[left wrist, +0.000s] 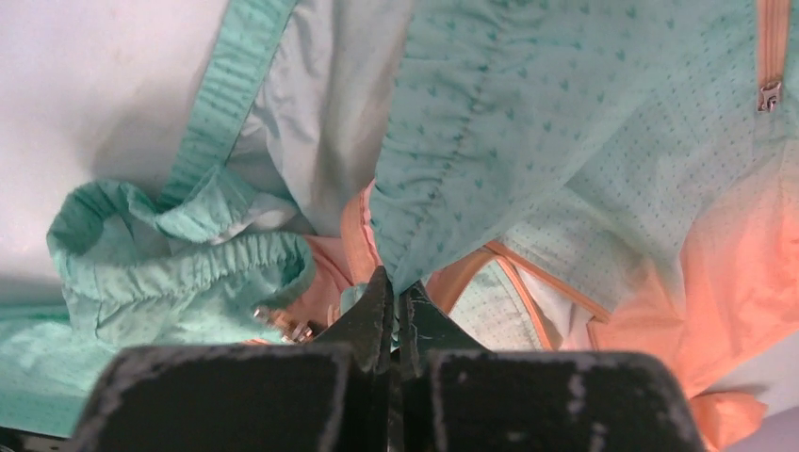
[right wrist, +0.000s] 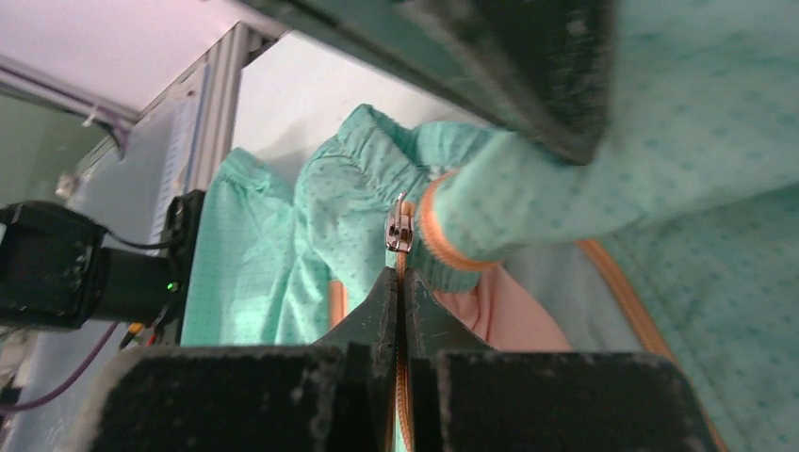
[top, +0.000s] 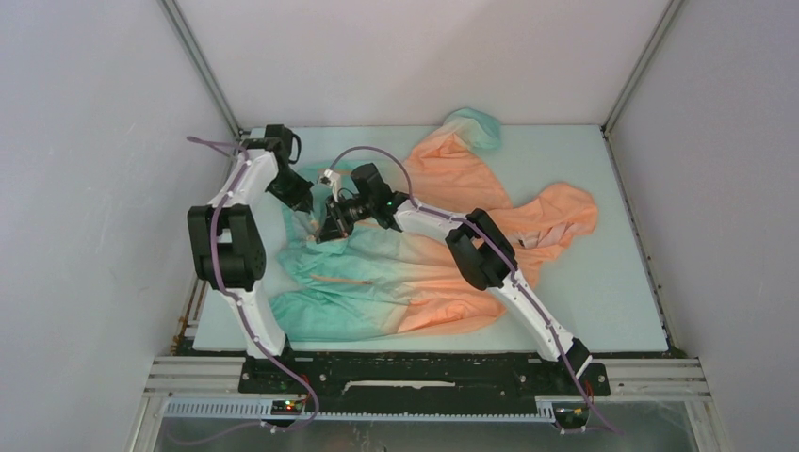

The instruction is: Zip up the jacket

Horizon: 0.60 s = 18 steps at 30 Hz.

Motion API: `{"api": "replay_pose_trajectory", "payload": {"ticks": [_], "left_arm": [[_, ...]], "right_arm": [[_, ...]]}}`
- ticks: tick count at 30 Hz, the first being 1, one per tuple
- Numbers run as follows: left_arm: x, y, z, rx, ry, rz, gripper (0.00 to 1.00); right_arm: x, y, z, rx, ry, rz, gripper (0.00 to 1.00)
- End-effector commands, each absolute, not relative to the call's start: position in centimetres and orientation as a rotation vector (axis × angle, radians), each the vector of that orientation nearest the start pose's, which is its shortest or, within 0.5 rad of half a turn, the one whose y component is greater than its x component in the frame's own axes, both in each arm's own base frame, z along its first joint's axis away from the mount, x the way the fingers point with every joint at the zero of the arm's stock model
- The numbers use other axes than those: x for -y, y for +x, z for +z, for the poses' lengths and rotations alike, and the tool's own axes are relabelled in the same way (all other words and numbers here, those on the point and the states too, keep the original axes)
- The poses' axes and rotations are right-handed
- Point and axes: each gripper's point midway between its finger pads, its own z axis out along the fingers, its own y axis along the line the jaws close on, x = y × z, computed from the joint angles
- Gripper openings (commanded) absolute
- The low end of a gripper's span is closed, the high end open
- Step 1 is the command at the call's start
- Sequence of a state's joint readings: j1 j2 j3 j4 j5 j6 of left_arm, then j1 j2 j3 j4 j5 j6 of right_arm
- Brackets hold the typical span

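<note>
The jacket (top: 377, 282) lies crumpled on the table, its teal hem to the left and its orange hood to the right. My left gripper (top: 308, 215) is at the hem end; in the left wrist view the left gripper (left wrist: 398, 297) is shut on a teal fold of the jacket (left wrist: 528, 122). A metal zip part (left wrist: 283, 325) shows just to its left. My right gripper (top: 332, 229) is close beside it. In the right wrist view the right gripper (right wrist: 402, 282) is shut on the orange front zip tape, just below the metal slider (right wrist: 399, 231).
A pocket zip pull (left wrist: 770, 95) lies at the upper right of the left wrist view. The pale table (top: 584, 282) is enclosed by grey walls and metal posts. The left arm's black body (right wrist: 57, 273) stands close on the left of the right wrist view.
</note>
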<state>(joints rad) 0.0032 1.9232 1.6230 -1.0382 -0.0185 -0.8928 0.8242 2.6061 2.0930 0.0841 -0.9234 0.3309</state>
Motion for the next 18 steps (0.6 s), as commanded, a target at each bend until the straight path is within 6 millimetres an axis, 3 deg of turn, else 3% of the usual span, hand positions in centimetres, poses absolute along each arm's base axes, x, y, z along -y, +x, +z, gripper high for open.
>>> {"api": "replay_pose_trajectory", "payload": {"ticks": [1,7,11,18], "left_arm": [[3.8,38.0,11.6,-2.543,-1.446,-0.227,0.0],[4.7,38.6,11.1,-2.518,-1.433,-0.34,0.0],[3.5,38.0,11.3,-2.505,-1.49,-0.228,0.0],[5.6,37.6,10.8,-2.496,-1.584,-0.398,0.0]], "right_arm": [[-55.9,34.4,12.3,-1.796,-1.092,1.448,0.0],[-55.6,34.4,12.5,-1.787,-1.069,1.447,0.0],[-55.8,33.9,12.5,-1.773,-1.089,1.452,0.0],[-55.5,34.2,12.3,-1.766,-1.048,1.357,0.0]]}}
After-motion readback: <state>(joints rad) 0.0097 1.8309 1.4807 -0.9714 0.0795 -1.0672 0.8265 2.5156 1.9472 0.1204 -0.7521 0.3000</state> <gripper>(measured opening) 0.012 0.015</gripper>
